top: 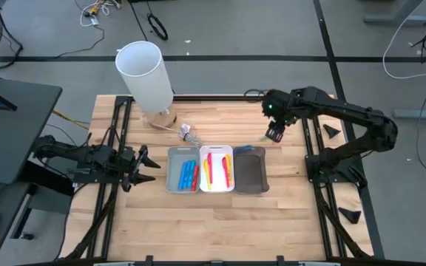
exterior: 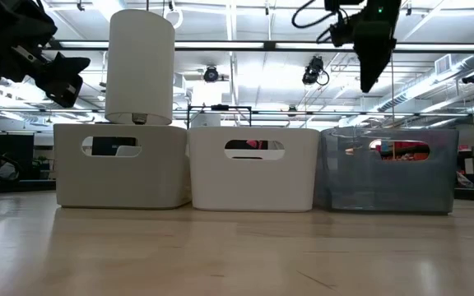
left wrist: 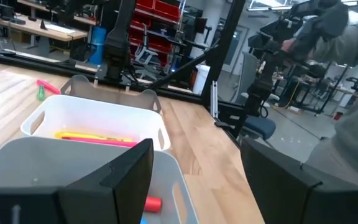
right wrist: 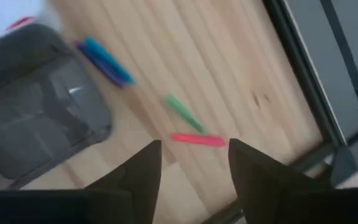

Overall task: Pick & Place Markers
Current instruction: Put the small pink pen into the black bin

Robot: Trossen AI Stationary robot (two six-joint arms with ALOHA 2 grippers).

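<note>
Three small trays stand side by side mid-table. The light grey tray [top: 183,168] holds blue markers [top: 188,174] and a red one. The white tray [top: 217,168] holds yellow and pink markers [top: 214,167]. Loose on the wood beyond the dark grey tray [top: 250,171] lie blue and purple markers [right wrist: 104,62], a green marker [right wrist: 182,113] and a pink marker [right wrist: 197,140]. My right gripper [right wrist: 191,168] hangs open above the loose ones, pointing steeply down, with nothing between its fingers. My left gripper [top: 148,168] waits open and level, left of the light grey tray.
A tall white cylinder [top: 145,74] stands on a wooden base at the far left of the table, with a small object [top: 187,133] beside it. Bare wood lies in front of the trays. A person's sleeve [left wrist: 353,74] shows beyond the table.
</note>
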